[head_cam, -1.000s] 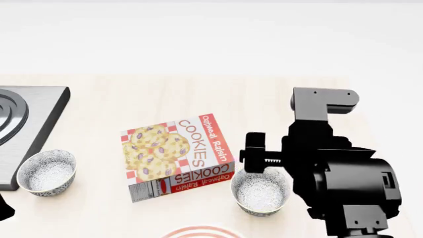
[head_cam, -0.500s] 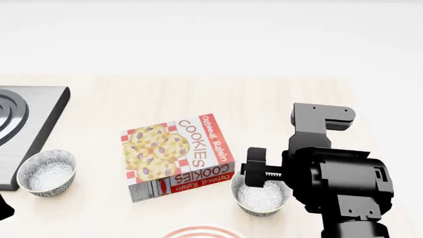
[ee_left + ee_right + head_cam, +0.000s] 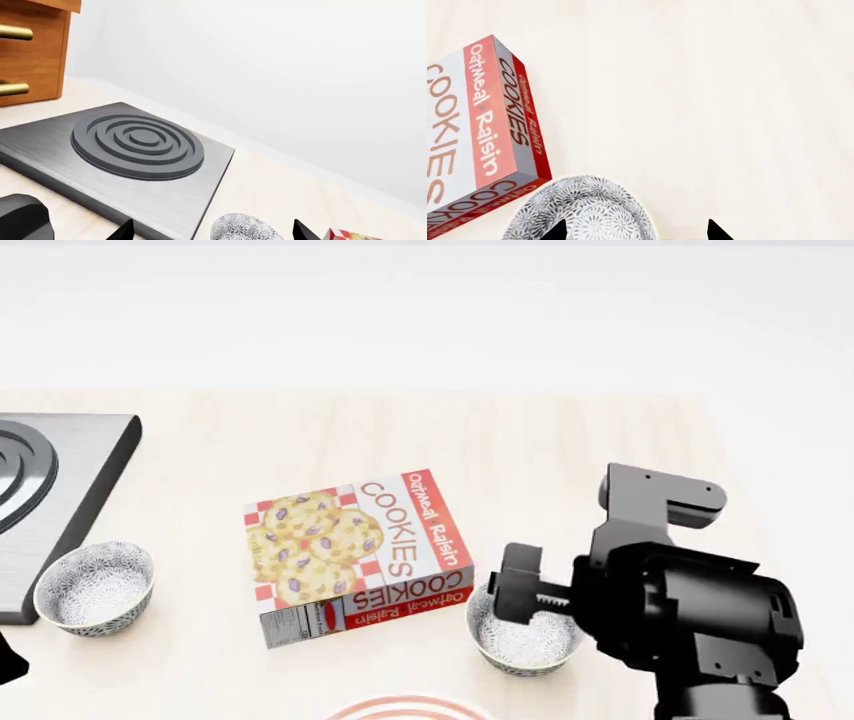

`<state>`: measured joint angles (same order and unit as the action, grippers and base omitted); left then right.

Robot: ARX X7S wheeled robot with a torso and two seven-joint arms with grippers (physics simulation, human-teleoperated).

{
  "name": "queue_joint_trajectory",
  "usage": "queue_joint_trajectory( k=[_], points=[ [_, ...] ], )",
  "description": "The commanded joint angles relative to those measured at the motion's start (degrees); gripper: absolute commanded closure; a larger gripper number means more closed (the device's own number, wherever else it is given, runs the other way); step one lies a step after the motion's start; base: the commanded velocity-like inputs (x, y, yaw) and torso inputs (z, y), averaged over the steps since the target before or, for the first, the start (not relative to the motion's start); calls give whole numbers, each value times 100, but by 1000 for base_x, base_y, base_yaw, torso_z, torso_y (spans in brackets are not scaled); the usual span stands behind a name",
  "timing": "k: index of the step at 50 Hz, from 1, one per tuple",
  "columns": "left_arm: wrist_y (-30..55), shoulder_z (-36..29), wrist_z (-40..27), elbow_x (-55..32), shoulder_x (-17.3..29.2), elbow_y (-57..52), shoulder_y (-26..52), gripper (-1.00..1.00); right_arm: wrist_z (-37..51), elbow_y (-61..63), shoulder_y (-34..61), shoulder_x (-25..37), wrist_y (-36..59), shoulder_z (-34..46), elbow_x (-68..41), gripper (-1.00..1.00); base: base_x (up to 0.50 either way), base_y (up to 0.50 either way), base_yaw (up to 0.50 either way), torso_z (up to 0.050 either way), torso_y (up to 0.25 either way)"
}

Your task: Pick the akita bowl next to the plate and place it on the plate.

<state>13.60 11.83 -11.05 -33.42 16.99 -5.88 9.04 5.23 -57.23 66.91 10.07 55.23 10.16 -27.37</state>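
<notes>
The akita bowl (image 3: pixel 523 638) is sitting on the tabotop, just beside the cookie box (image 3: pixel 358 555) and near the plate (image 3: pixel 407 708), which is poking in at the bottom edge of the head view. The right gripper (image 3: pixel 635 231) is hanging over the bowl, jaws spread, holding nothing; only two dark fingertips are showing in the right wrist view.

Risks, as I judge them: one jaw landing on the rim instead of straddling it, tipping the bowl; the box getting nudged since it is almost touching the bowl.

The plate is mostly cut off. The arm is covering the bowl's right side. The left gripper (image 3: pixel 210 231) is showing tips only, apparently open, near the second bowl (image 3: pixel 243 227) and the stove plate (image 3: pixel 133 145).
</notes>
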Motion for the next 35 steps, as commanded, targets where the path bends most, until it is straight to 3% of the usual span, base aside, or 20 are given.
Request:
queue_joint_trajectory(
  k=[1, 35],
  points=[
    [-6, -17, -24, -15, 10, -8, -4, -100, -20, -274, -12, -5, -169, -169, -102, -100, 0, 0, 0, 0, 0],
    [-70, -55, -47, -47, 37, 44, -1, -100, -460, -1341, 128, -151, -863, 23, 111, -100, 0, 0, 0, 0, 0]
  ],
)
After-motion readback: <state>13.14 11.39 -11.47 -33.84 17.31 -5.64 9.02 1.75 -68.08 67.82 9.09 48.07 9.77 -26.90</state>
